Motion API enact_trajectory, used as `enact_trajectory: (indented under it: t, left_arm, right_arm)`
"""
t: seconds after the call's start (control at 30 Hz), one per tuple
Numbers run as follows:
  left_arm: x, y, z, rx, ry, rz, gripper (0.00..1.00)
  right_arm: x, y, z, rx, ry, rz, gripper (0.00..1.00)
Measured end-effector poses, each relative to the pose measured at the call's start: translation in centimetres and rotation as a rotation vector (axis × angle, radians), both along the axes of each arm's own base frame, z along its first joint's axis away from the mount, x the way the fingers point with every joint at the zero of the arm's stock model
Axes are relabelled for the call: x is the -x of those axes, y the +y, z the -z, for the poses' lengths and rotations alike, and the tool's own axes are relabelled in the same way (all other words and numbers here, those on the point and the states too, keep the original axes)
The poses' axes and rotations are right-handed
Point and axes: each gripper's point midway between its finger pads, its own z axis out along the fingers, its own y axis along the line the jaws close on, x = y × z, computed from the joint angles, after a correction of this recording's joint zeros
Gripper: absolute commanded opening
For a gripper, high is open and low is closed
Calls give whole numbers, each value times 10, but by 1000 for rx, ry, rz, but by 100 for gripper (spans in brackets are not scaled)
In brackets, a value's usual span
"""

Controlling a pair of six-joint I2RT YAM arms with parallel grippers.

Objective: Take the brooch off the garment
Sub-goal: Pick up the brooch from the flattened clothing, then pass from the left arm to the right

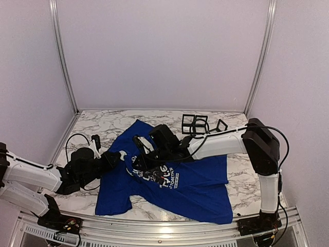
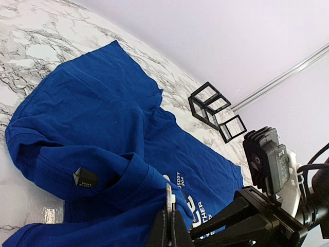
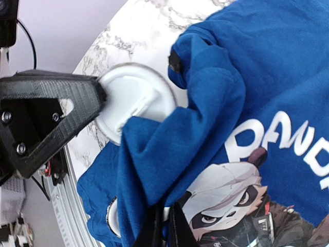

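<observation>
The royal-blue T-shirt (image 1: 195, 180) lies crumpled on the marble table, panda print (image 3: 231, 206) facing up. My left gripper (image 1: 123, 156) is shut on a white round brooch (image 3: 134, 96). The left wrist view shows the brooch edge-on (image 2: 168, 198) between the closed fingers (image 2: 163, 229). Blue cloth covers the brooch's lower side. My right gripper (image 1: 140, 157) is shut on a raised fold of the shirt (image 3: 164, 170) beside the brooch, and its fingertips (image 3: 154, 229) show at the bottom of the right wrist view.
Black wire cube frames (image 1: 200, 123) stand at the back of the table and also show in the left wrist view (image 2: 213, 110). A black neck tag (image 2: 85, 176) sits in the collar. A second white, glittery-rimmed round edge (image 3: 112, 218) pokes from under the cloth; I cannot tell what it is.
</observation>
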Motion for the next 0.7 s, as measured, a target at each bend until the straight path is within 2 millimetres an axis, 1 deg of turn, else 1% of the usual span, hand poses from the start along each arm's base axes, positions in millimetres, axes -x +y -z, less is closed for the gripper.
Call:
enact_trajectory:
  t: [0.13,0.23,0.33,0.43,0.53,0.63,0.7]
  left_arm:
    - [0,0,-3,29,-27,0,0]
    - [1,0,-5,48,-44,3,0]
    - [2,-2,-9,69,-66,18,0]
    - [3,-5,-15,89,-86,34,0]
    - [4,-7,-19,106,-102,49,0]
    - [5,-9,-21,115,-107,59,0]
    - [6,-9,-21,120,-110,61,0]
  right_arm:
    - [-4,-3,-2,4,-9,8,31]
    - [-9,-6,-12,-7,-22,20,42]
    - [-22,-11,-29,-39,-43,45,55]
    - [-39,-15,-51,-102,-70,72,64]
    - [-50,-16,-58,-138,-73,86,66]
    - [-56,-14,-59,-159,-62,88,61]
    - [-56,-10,-58,-176,-51,81,61]
